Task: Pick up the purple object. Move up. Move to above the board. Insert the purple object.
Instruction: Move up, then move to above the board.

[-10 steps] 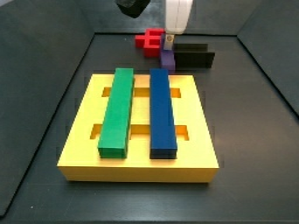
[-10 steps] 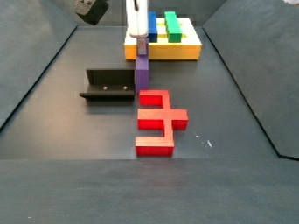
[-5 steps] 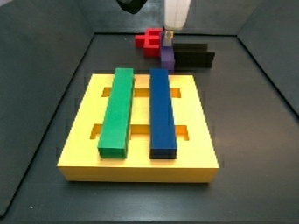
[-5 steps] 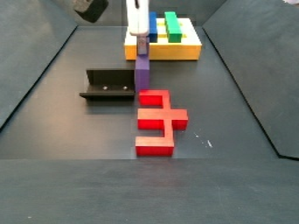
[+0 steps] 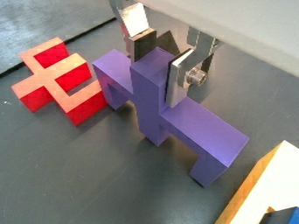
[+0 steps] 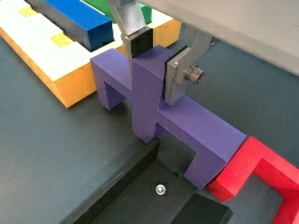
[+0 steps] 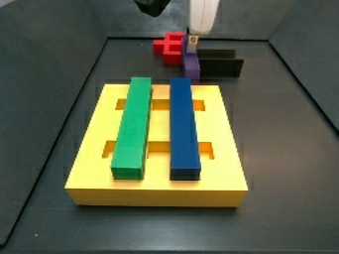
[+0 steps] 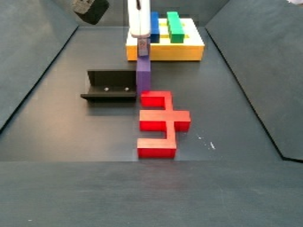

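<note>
Straddling the upright prong of the purple object (image 5: 163,114), the gripper (image 6: 158,57) has its silver plates flat against both sides, apparently clamped on it, so the lift should stay square. The piece seems to rest on the counter (image 8: 225,168) between the fixture (image 8: 110,87) and the red piece (image 8: 160,124), near the board (image 7: 93,159).

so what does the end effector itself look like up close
The end effector, down at the purple object on the floor, has two flat silver plate fingers with dark pads and a visible screw head. In both side views its body is white, with a dark camera module alongside.
</note>
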Motion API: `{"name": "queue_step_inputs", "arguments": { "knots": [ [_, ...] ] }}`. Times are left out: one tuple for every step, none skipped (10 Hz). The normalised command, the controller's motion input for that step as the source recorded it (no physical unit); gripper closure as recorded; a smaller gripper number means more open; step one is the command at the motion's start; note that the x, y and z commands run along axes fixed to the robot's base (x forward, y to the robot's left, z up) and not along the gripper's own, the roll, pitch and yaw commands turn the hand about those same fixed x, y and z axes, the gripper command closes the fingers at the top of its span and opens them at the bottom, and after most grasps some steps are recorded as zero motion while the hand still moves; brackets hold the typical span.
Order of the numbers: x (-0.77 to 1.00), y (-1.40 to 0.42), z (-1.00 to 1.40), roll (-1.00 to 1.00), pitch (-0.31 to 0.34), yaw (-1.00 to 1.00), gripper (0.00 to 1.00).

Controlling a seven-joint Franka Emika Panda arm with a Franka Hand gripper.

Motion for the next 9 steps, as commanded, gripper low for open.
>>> {"name": "queue_step_inputs", "arguments": {
  "knots": [
    [0.0, 0.0, 0.83, 0.0, 0.0, 0.0, 1.0],
    [-0.05, -0.07, 0.72, 0.0, 0.032, 0.06, 1.0],
    [-0.06, -0.06, 0.56, 0.0, 0.034, 0.06, 1.0],
    [-0.01, -0.03, 0.19, 0.01, 0.002, 0.03, 1.0],
    [0.0, 0.0, 1.4, 0.0, 0.0, 0.0, 1.0],
    [-0.03, 0.01, 1.4, 0.0, 0.032, -0.01, 1.0],
    [-0.04, 0.01, 1.4, 0.0, 0.021, -0.01, 1.0],
    [0.05, 0.01, 1.4, 0.0, 0.039, 0.0, 1.0],
    [0.05, 0.01, 0.9, 0.0, 0.072, 0.0, 1.0]
  ]
}}
